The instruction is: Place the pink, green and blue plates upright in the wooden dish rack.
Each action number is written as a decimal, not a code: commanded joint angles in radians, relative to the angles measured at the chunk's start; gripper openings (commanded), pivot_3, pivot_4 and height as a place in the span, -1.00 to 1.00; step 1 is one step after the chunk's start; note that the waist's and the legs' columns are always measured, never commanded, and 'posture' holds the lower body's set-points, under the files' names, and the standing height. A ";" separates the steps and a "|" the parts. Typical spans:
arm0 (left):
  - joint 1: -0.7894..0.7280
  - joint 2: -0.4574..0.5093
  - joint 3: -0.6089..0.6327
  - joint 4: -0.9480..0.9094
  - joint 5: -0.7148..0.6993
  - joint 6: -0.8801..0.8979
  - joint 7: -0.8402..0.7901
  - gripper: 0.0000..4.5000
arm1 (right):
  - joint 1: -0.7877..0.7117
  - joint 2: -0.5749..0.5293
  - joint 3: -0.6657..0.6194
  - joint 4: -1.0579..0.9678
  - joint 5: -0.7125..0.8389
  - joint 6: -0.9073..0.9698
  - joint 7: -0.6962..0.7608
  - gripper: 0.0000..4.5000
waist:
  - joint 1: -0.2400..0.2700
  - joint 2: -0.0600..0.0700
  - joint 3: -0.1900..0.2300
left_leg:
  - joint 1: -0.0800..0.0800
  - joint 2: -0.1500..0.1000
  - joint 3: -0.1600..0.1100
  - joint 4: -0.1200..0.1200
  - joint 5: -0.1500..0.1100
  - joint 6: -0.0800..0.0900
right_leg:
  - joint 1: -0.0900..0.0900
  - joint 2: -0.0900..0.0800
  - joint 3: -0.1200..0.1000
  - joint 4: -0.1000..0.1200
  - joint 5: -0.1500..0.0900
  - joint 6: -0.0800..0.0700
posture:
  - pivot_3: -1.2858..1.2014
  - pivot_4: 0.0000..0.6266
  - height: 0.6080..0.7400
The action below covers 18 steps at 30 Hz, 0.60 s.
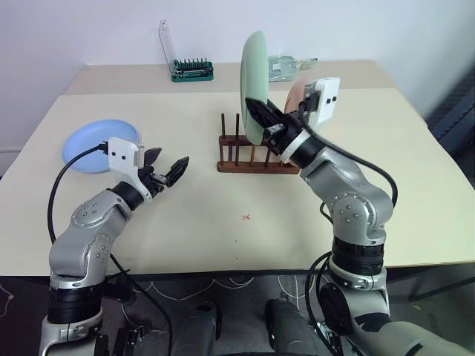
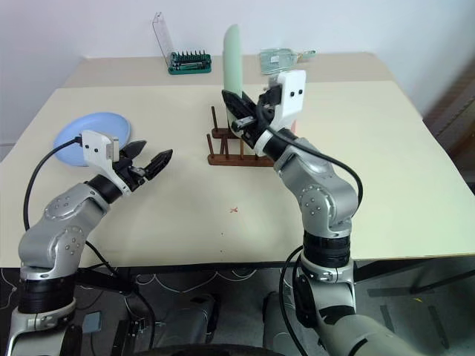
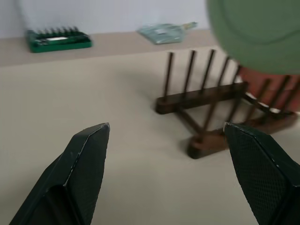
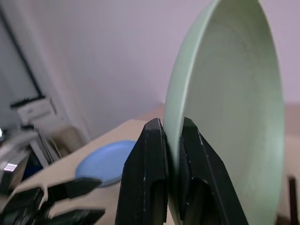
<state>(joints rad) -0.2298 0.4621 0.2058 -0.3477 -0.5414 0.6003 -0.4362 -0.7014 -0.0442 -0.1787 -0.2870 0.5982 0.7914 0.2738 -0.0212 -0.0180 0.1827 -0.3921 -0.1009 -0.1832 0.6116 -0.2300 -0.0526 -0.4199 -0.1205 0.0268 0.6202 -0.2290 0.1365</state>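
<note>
Above table (image 1: 223,245), right tool (image 4: 172,140) pinches green plate (image 4: 229,108); left tool (image 3: 164,154) gapes empty.

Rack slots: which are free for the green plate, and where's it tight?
The wooden dish rack has bare pegs on its left half, toward the left gripper, which is open over bare table. The right end is crowded: the pink plate stands there, and the right gripper holds the green plate upright above it.
</note>
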 commanded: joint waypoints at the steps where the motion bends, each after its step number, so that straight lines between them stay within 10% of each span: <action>1: 0.033 0.029 -0.011 -0.075 -0.034 0.003 -0.060 0.78 | -0.053 -0.013 -0.028 0.016 0.053 0.024 -0.023 -1.00 | 0.001 0.000 0.000 | 0.000 0.001 0.000 0.000 0.000 0.000 | 0.000 0.000 0.000 0.000 0.000 0.000 | 0.03 -0.52 1.00; 14: 0.075 0.021 -0.046 -0.120 -0.024 0.015 -0.045 0.78 | -0.141 -0.012 -0.071 0.177 0.095 0.087 -0.135 -1.00 | 0.000 0.002 0.001 | 0.000 0.004 0.003 0.000 0.000 0.000 | -0.001 0.002 0.001 0.000 0.001 -0.001 | 0.03 -0.52 1.00; 18: 0.077 0.013 -0.055 -0.124 -0.021 0.014 -0.036 0.79 | -0.145 -0.018 -0.062 0.173 0.096 0.086 -0.139 -0.31 | 0.000 0.002 0.001 | 0.000 0.004 0.003 0.000 0.000 0.000 | -0.001 0.002 0.001 0.000 0.001 -0.001 | 0.03 -0.52 1.00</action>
<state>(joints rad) -0.1533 0.4751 0.1553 -0.4338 -0.5687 0.6225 -0.4755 -0.8055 -0.0587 -0.2450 -0.0845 0.6736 0.8865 0.1326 -0.0211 -0.0156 0.1840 -0.3922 -0.0972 -0.1798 0.6111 -0.2300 -0.0526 -0.4212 -0.1185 0.0277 0.6197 -0.2281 0.1350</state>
